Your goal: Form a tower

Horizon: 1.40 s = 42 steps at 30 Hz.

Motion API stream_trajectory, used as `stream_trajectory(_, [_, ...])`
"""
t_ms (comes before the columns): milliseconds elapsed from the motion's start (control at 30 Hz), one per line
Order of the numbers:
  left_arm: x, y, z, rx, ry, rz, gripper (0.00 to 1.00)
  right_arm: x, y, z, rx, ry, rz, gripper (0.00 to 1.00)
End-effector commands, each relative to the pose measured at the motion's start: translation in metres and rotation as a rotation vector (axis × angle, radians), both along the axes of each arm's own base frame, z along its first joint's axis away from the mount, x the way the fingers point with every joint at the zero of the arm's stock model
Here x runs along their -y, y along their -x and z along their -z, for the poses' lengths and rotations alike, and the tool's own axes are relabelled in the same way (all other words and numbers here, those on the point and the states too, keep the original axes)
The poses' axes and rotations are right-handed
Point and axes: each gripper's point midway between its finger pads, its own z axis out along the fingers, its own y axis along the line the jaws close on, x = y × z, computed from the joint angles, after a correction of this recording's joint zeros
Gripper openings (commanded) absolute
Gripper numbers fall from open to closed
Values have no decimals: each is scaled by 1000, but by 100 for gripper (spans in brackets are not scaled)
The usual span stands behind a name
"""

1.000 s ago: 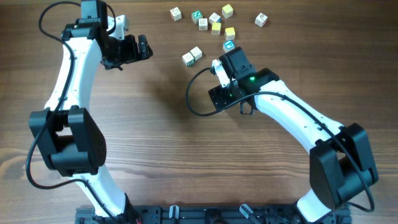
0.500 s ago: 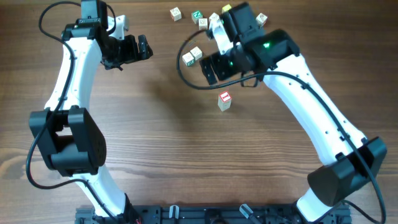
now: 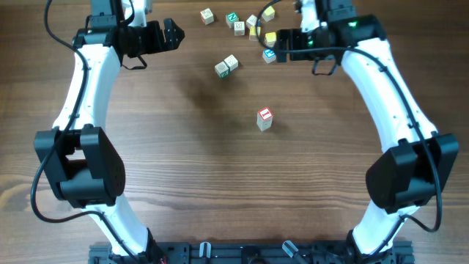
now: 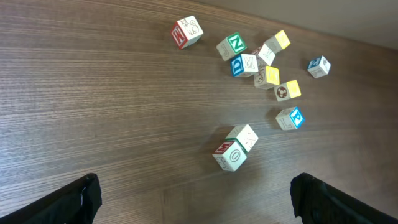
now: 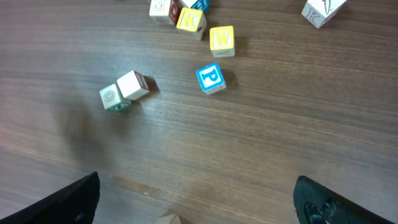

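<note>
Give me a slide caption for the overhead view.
Left gripper and right gripper open near the loose alphabet cubes at the far edge; red-topped tower stands alone centre-frame.

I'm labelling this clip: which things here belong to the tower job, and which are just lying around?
Job: tower; left gripper; right gripper.
Lying about, unstacked: blue P cube; touching cube pair; cube cluster.

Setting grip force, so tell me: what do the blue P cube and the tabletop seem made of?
Blue P cube: likely pale bare wood, its sides unpainted, the top printed blue. Tabletop: dark matte wood or wood-look laminate, streaky grain; which, I cannot tell.
</note>
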Motion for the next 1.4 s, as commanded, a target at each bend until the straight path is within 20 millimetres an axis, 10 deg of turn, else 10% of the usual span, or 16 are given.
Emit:
stream_trajectory(0, [-7, 4, 11, -47, -44, -33, 100, -23, -6, 17, -46, -92, -26, 100])
stream_trajectory(400, [-34, 25, 34, -173, -185, -122, 100, -59, -89, 68, 78, -117, -17, 99])
stream_trajectory(533, [-34, 25, 34, -173, -185, -122, 100, -69, -104, 118, 115, 71, -171, 100])
stream_trajectory(867, [-34, 25, 34, -173, -185, -122, 100, -17, -146, 191, 175, 243, -42, 99])
stream_trajectory(1233, [-34, 25, 34, -173, -185, -122, 100, -34, -158, 184, 236, 152, -50, 40])
stream_trajectory(1367, [-34, 25, 34, -173, -185, -122, 100, -36, -155, 151, 245, 127, -39, 28])
